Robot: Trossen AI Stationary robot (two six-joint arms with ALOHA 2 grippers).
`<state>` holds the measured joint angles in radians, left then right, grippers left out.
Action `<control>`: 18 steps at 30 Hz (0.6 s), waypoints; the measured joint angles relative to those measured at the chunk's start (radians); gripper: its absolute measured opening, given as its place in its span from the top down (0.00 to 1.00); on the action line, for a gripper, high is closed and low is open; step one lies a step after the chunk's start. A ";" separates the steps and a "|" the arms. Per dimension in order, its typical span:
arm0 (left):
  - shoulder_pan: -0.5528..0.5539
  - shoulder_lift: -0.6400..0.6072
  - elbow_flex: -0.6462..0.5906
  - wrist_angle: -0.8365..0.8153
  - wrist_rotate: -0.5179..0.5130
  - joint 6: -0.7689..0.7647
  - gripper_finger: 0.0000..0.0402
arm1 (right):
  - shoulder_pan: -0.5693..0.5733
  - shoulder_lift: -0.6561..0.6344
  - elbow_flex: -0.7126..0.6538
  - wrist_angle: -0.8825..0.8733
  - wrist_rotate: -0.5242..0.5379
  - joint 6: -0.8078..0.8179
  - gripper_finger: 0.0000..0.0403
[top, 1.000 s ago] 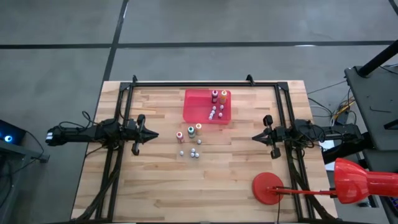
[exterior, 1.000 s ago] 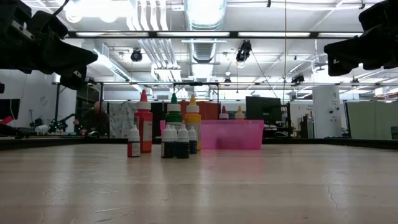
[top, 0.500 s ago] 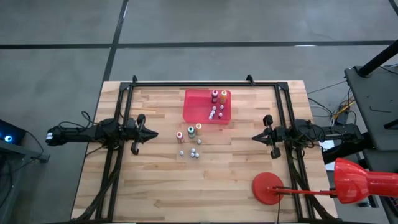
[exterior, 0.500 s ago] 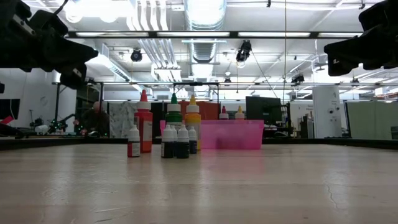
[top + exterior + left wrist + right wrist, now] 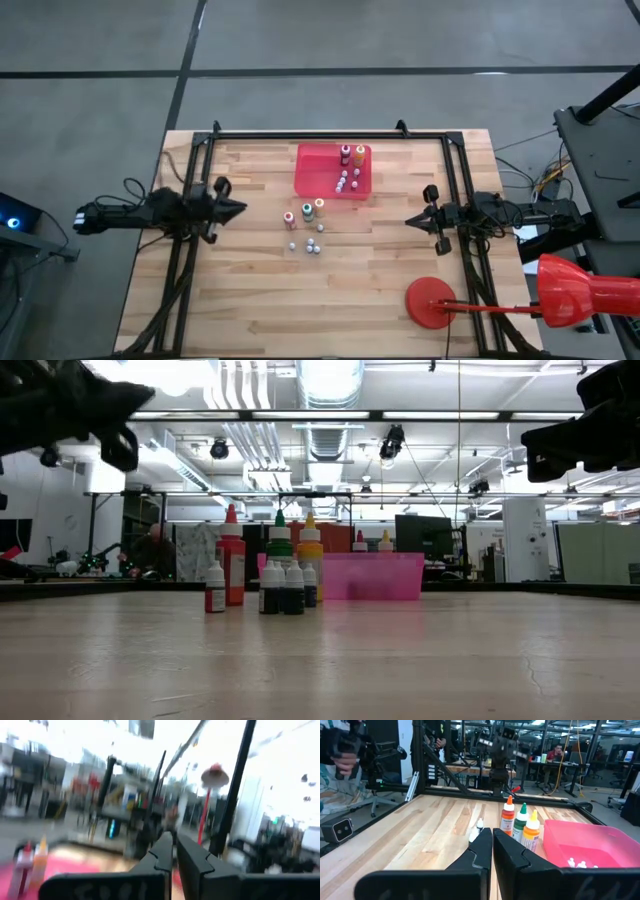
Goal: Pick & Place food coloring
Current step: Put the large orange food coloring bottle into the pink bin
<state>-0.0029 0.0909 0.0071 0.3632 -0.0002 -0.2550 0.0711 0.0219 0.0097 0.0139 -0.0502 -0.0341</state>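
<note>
Seven-odd food coloring bottles (image 5: 306,226) beside red tray (image 5: 312,170), end effectors apart.

High view: overhead, straight down, far enough to take in whole worktop (image 5: 260,300), both arms, floor around.
Low view: at worktop level, facing level across into room; bottle cluster (image 5: 265,575) and tray (image 5: 370,575) mid-distance.
Left wrist view: blurred, looks past own hand (image 5: 174,851) across to far side.
Right wrist view: past own hand (image 5: 492,842) over worktop; shares tall bottles and tray with high, low views.
</note>
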 joint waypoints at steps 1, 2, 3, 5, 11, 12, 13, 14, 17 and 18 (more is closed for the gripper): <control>0.000 0.000 0.000 0.040 -0.002 0.004 1.00 | 0.000 0.000 0.000 0.000 0.000 0.000 0.98; 0.000 0.000 0.002 0.071 -0.003 0.006 1.00 | 0.000 0.000 0.000 0.000 0.000 0.000 0.98; 0.000 -0.001 0.008 0.072 -0.010 0.007 1.00 | 0.000 0.000 0.000 0.000 0.000 0.000 0.98; 0.000 0.003 0.037 0.047 -0.026 0.008 1.00 | 0.000 0.000 0.000 0.000 0.000 0.000 0.98; 0.000 0.048 0.158 -0.048 -0.029 0.045 1.00 | 0.000 0.000 0.000 0.000 0.000 0.000 0.98; 0.000 0.059 0.178 -0.058 -0.028 0.045 1.00 | 0.000 0.000 0.000 0.000 0.000 0.000 0.98; 0.000 0.070 0.201 -0.068 -0.028 0.045 1.00 | 0.000 0.000 0.000 0.000 0.000 0.000 0.98; 0.000 0.084 0.224 -0.073 -0.028 0.045 1.00 | 0.000 0.000 0.000 0.000 0.000 0.000 0.98; 0.000 0.136 0.297 -0.106 -0.028 0.042 1.00 | 0.000 0.000 0.000 0.000 0.000 0.000 0.98; 0.000 0.159 0.324 -0.125 -0.028 0.043 1.00 | 0.000 0.000 0.000 0.000 0.000 0.000 0.98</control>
<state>-0.0029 0.2497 0.3312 0.2386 -0.0280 -0.2119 0.0711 0.0219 0.0097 0.0139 -0.0502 -0.0341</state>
